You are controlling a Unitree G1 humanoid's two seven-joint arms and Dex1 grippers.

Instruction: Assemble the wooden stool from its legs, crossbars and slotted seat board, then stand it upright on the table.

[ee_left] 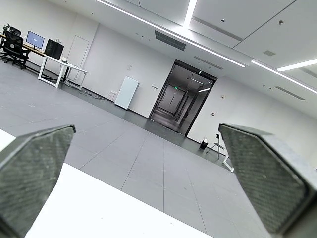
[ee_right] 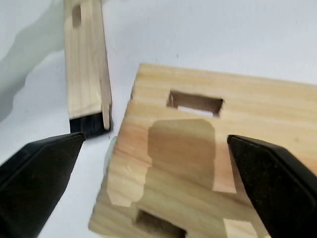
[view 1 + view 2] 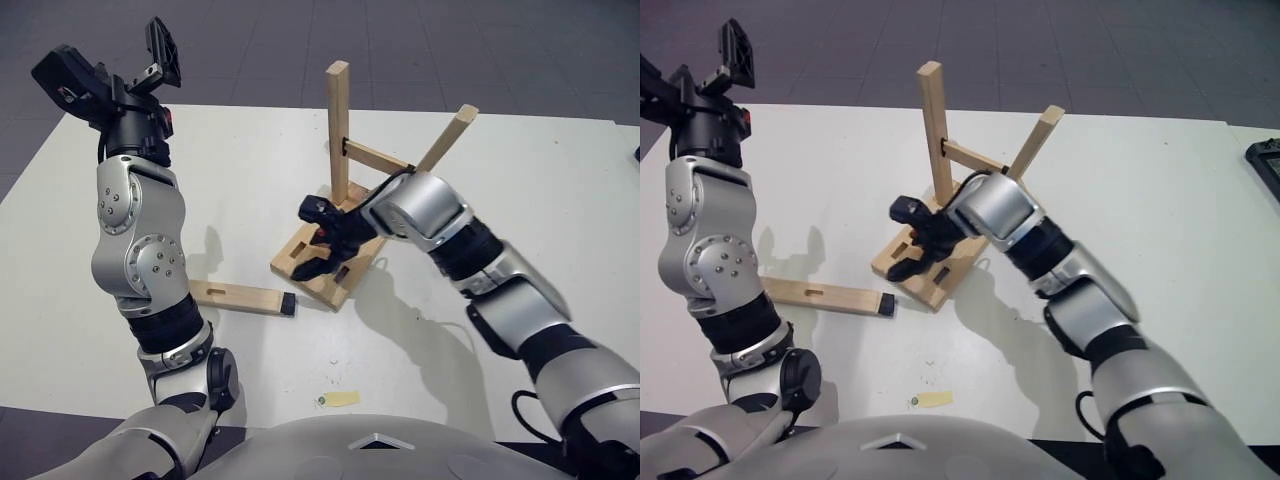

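Note:
The slotted seat board (image 3: pixel 305 252) lies flat on the white table (image 3: pixel 560 230). Two wooden legs stand in its far slots: one upright (image 3: pixel 339 125), one leaning right (image 3: pixel 447 138), with a crossbar (image 3: pixel 377 157) between them. A loose leg (image 3: pixel 240 297) with a black tip lies on the table left of the board. My right gripper (image 3: pixel 322 255) hovers open just over the board's near end; the right wrist view has the board (image 2: pixel 208 163) and the loose leg (image 2: pixel 86 89) between its fingers. My left gripper (image 3: pixel 115 60) is raised high at the far left, open and empty.
A small yellowish tag (image 3: pixel 340 399) lies near the table's front edge. A dark object (image 3: pixel 1265 160) sits at the table's far right edge. Bare tabletop spreads to the right of the stool parts and at the front.

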